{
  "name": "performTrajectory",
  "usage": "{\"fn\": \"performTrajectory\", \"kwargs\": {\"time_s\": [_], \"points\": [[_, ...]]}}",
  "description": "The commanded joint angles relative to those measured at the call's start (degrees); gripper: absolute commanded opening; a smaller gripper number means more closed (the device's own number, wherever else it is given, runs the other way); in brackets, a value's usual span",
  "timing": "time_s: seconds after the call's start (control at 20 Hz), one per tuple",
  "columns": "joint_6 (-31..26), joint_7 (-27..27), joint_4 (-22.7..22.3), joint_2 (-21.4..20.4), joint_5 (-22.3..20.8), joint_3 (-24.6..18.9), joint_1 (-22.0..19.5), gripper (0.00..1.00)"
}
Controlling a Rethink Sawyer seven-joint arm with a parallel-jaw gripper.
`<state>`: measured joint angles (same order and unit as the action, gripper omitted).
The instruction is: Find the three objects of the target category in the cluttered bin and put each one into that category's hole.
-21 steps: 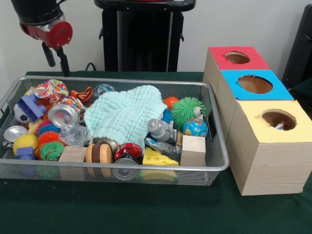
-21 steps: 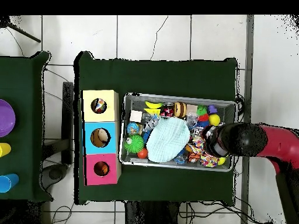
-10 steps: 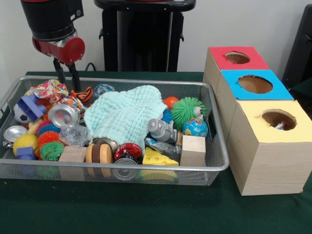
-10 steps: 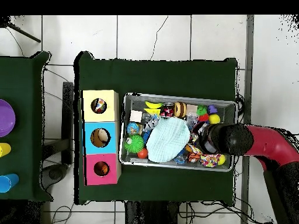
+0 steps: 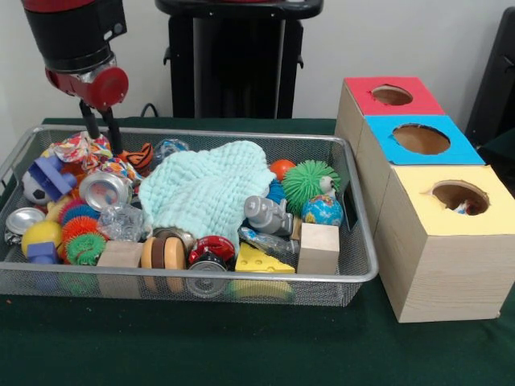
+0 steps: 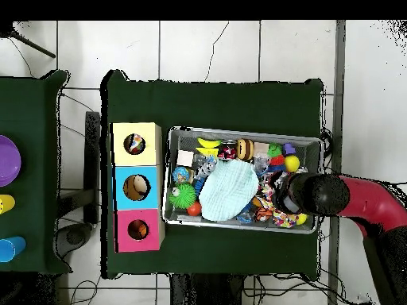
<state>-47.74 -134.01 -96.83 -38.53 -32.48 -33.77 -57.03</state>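
The wire mesh bin [image 5: 354,272] sits on the green table [image 5: 241,346], left of the three boxes [image 5: 434,241]. Inside it the big pale crinkled cloth [image 5: 205,189] lies spread over the middle, and the small speckled fabric piece [image 5: 80,149] lies in the far left corner. My pincer [image 5: 98,129] hangs just above that piece, its two fingers fully open, holding nothing. Balls, blocks and cans crowd round the cloth.
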Motion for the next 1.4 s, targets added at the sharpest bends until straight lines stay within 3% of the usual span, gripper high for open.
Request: {"fn": "performTrajectory", "kwargs": {"time_s": [0.05, 0.3, 0.4, 0.85, 1.4], "points": [[-1.0, 7.1, -2.8, -1.5, 0.3, 2.0, -2.4, 1.0], [-4.5, 7.6, -7.3, -8.2, 2.9, 1.2, -3.7, 1.0], [-4.1, 7.3, -7.5, -8.5, 2.5, 1.4, -3.6, 1.0], [2.0, -0.5, -4.1, -1.4, 0.3, 4.1, 2.8, 1.0], [6.7, 3.0, 0.2, 5.1, -1.6, 5.8, 3.2, 1.0]]}}
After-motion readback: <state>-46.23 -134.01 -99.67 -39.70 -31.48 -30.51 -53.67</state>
